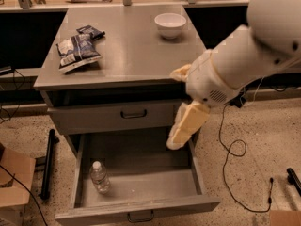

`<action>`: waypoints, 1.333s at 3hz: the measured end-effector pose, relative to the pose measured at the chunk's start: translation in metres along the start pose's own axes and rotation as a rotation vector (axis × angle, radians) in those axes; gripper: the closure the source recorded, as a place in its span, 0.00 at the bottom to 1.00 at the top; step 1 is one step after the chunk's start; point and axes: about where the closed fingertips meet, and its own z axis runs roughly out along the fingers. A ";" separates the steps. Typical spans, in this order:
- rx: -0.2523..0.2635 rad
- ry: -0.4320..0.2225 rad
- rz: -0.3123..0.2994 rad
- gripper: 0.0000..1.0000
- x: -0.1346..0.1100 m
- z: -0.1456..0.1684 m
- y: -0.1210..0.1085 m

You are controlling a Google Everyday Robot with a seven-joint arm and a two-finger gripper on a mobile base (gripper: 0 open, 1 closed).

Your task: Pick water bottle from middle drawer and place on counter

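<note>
The water bottle point(99, 177), clear with a white cap, stands in the front left of the open middle drawer point(141, 205). My gripper point(184, 126), cream-coloured, hangs at the end of the white arm point(244, 55) over the drawer's back right part. It is far to the right of the bottle and above it. It holds nothing that I can see. The grey counter point(131, 51) is the cabinet's top, just above and left of the gripper.
A white bowl point(170, 24) and dark snack bags point(77, 48) lie on the counter. A shallower drawer front with a black handle point(133, 113) is shut above the open drawer. A cardboard box point(14, 182) and a black bar point(47, 164) are at left, with cables point(235, 149) on the floor at right.
</note>
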 end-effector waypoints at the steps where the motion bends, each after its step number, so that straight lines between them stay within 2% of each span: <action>1: -0.076 -0.172 -0.041 0.00 -0.021 0.049 0.020; 2: -0.084 -0.195 -0.058 0.00 -0.030 0.050 0.022; 3: -0.117 -0.222 -0.022 0.00 -0.025 0.079 0.025; 4: -0.168 -0.334 0.018 0.00 -0.025 0.159 0.034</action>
